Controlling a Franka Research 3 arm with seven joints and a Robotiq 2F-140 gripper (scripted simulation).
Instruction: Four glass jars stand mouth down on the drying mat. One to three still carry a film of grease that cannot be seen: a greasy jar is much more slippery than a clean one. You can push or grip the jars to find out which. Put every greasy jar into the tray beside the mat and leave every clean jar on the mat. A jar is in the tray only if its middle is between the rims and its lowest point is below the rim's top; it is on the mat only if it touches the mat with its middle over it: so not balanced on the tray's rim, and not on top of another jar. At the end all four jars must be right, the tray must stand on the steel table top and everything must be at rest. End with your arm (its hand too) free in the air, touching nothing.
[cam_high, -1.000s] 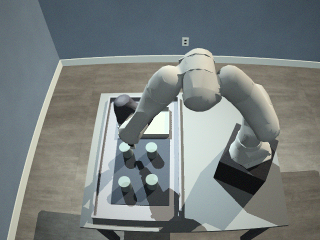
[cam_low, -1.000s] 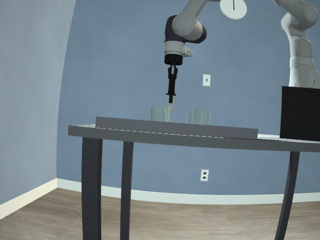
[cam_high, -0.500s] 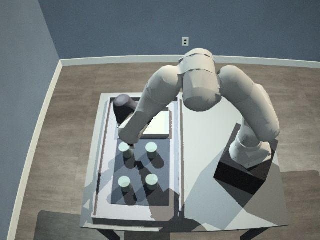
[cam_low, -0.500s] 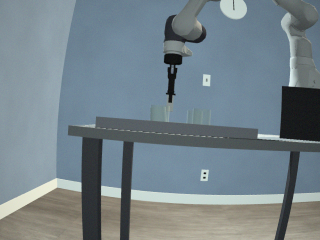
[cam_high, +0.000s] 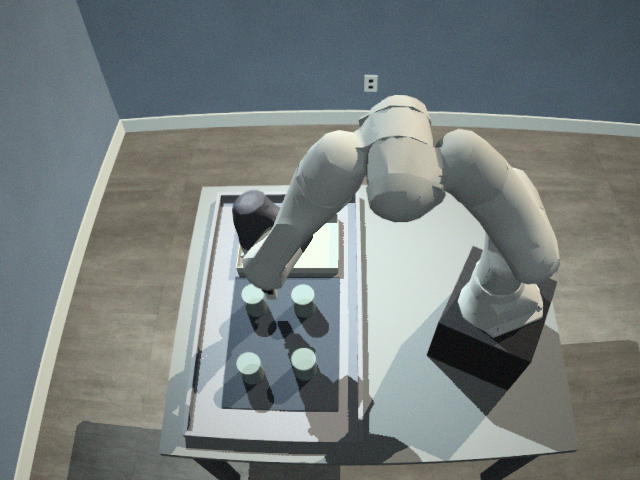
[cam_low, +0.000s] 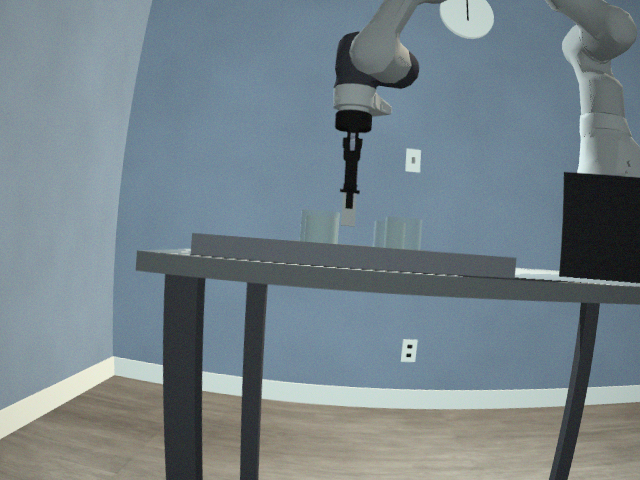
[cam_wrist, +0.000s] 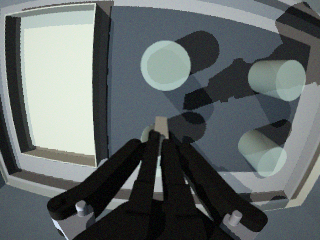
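Observation:
Four pale glass jars stand mouth down on the dark drying mat (cam_high: 281, 343): back left (cam_high: 252, 298), back right (cam_high: 302, 298), front left (cam_high: 248, 365) and front right (cam_high: 303, 361). My gripper (cam_high: 269, 292) is shut and empty, fingertips low beside the right side of the back left jar, about at the height of its top. In the side view the fingertips (cam_low: 348, 215) hang just right of that jar (cam_low: 320, 226). In the wrist view the shut fingers (cam_wrist: 160, 128) mostly hide this jar (cam_wrist: 146, 135); the three other jars (cam_wrist: 166, 66) (cam_wrist: 276, 80) (cam_wrist: 263, 152) stand apart.
The pale tray (cam_high: 316, 248) stands just behind the mat, partly under my arm; it also shows in the wrist view (cam_wrist: 60, 80). A raised rim (cam_high: 357, 310) frames the mat and tray area. My black base block (cam_high: 480, 346) stands at the right.

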